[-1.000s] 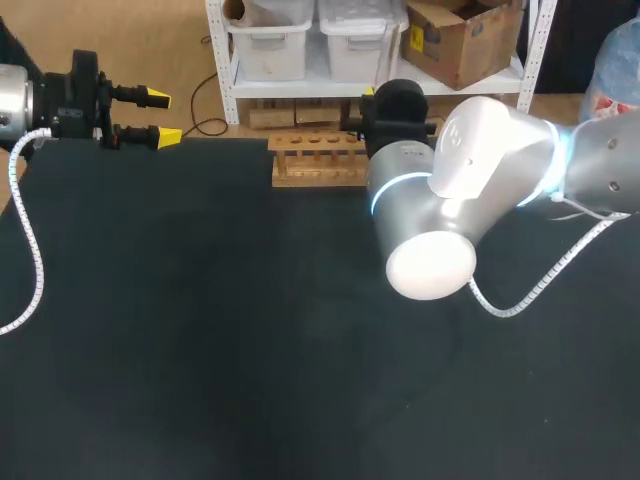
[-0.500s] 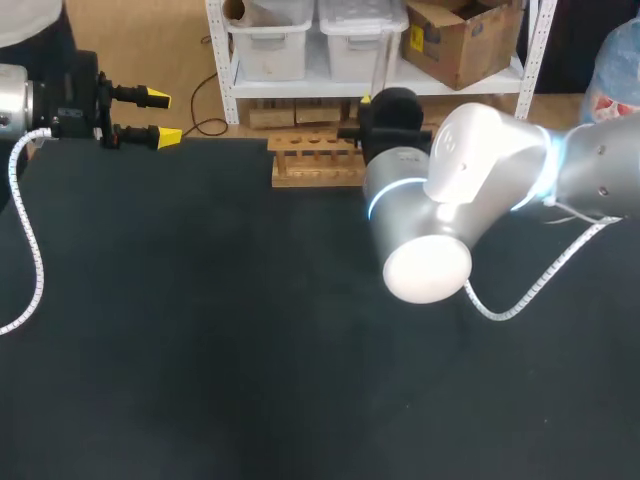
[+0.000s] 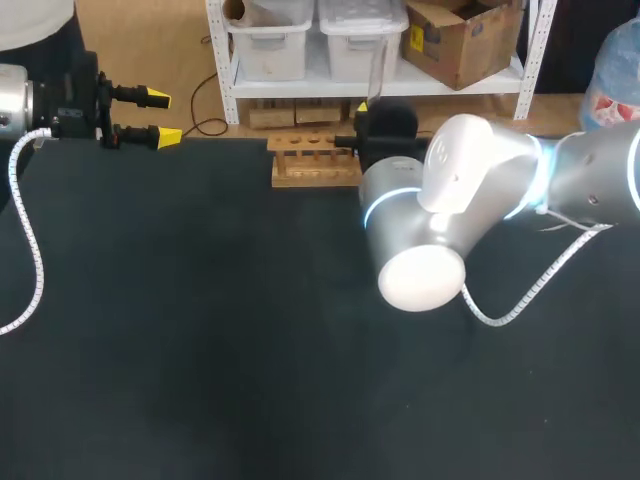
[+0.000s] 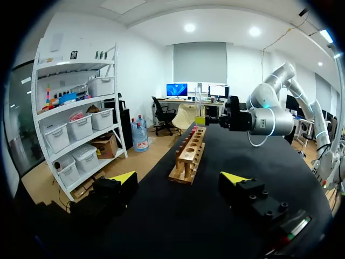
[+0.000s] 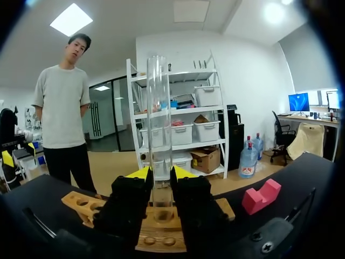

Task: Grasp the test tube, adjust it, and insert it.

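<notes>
Black table [image 3: 200, 330]: test tube [image 5: 159, 135] upright, long axis vertical, clamped in right jaws over rack [image 3: 310, 165]; left jaws apart.

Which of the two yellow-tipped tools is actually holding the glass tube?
The right arm's tool, shut on the upright test tube at the wooden rack; the left tool is open and empty.

test tube [image 5: 158, 124]: clear, glossy — glass-like, held in the right end effector [image 5: 160, 174]
rack [image 3: 316, 160]: pale bare wood, matt
table [image 3: 200, 330]: black, matt
</notes>
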Tool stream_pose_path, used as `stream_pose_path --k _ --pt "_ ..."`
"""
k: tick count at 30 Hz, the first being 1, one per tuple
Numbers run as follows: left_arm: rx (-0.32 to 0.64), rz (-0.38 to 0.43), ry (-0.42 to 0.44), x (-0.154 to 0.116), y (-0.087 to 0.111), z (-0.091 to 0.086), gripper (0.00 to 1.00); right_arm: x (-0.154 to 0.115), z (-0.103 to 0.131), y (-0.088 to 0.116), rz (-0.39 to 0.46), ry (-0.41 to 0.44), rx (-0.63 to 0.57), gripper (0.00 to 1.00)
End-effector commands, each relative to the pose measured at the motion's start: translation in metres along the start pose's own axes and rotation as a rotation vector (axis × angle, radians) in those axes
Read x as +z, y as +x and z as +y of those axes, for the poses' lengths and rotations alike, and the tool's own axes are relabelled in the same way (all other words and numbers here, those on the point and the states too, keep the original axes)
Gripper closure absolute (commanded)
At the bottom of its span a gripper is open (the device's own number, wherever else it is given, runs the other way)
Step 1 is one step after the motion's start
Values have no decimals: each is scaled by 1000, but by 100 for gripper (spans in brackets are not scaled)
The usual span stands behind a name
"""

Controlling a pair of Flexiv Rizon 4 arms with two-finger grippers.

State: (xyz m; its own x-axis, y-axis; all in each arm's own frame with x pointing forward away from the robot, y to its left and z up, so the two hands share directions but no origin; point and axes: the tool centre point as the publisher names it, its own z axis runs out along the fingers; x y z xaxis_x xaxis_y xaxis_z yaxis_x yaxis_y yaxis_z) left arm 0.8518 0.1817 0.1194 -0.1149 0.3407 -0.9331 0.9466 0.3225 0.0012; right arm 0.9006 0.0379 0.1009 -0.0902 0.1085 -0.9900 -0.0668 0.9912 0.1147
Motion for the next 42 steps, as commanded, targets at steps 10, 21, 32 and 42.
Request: stream_pose_path --k 10,21,32,42 --pt "4 -5 -5 0 1 -2 0 -3 -1 17 -2 -32 9 100" --pt "4 -5 -5 0 1 -2 0 0 -1 30 16 -23 9 100" --pt "4 -5 -5 0 1 -2 0 4 -4 35 20 -24 4 100" --pt "4 -5 -5 0 1 -2 0 0 -3 36 30 -35 7 0"
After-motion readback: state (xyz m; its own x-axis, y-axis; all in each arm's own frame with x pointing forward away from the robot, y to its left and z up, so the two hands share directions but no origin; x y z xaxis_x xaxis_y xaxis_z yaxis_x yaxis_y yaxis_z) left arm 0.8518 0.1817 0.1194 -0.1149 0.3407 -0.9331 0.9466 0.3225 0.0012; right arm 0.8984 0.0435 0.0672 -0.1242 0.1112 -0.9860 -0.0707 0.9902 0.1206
